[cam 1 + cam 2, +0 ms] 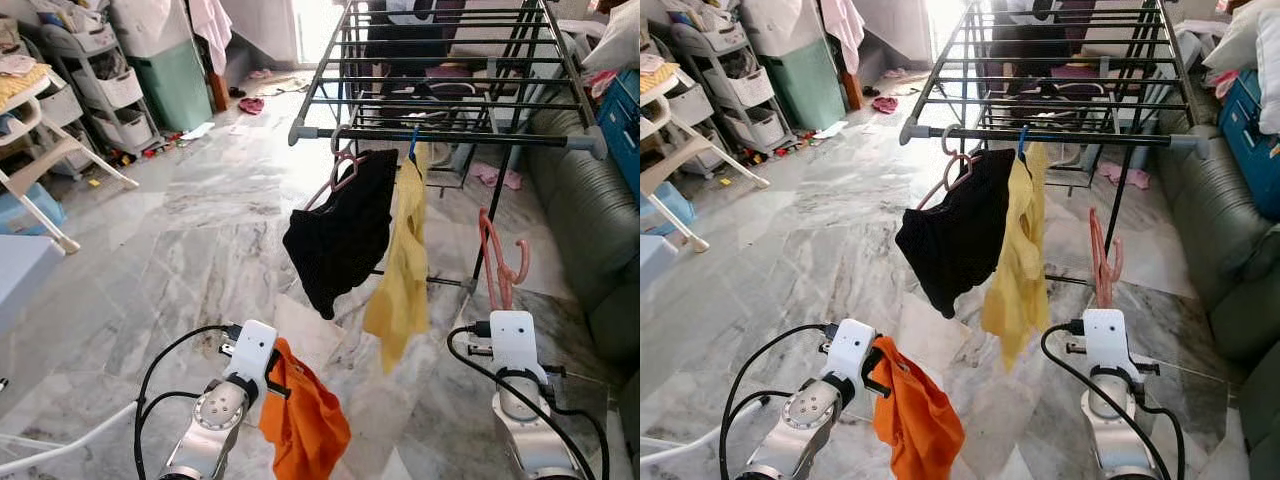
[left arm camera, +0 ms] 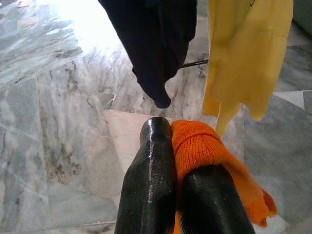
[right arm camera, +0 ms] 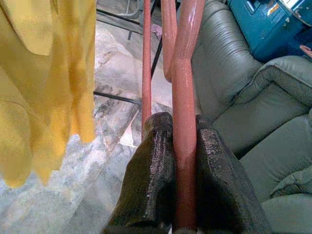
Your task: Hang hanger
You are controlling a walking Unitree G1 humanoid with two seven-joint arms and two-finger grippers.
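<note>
Right end effector (image 1: 508, 333), at 5 o'clock in my head view, is clamped on a salmon-pink hanger (image 1: 497, 258) held upright beside the drying rack (image 1: 450, 137). Left end effector (image 2: 181, 146), at 7 o'clock, is pinched shut on an orange garment (image 1: 300, 420). Black (image 1: 340, 240) and yellow (image 1: 403, 270) clothes already hang from the front rail at 12 o'clock. I judge the carry still under way; next, the hook must rise over that rail.
</note>
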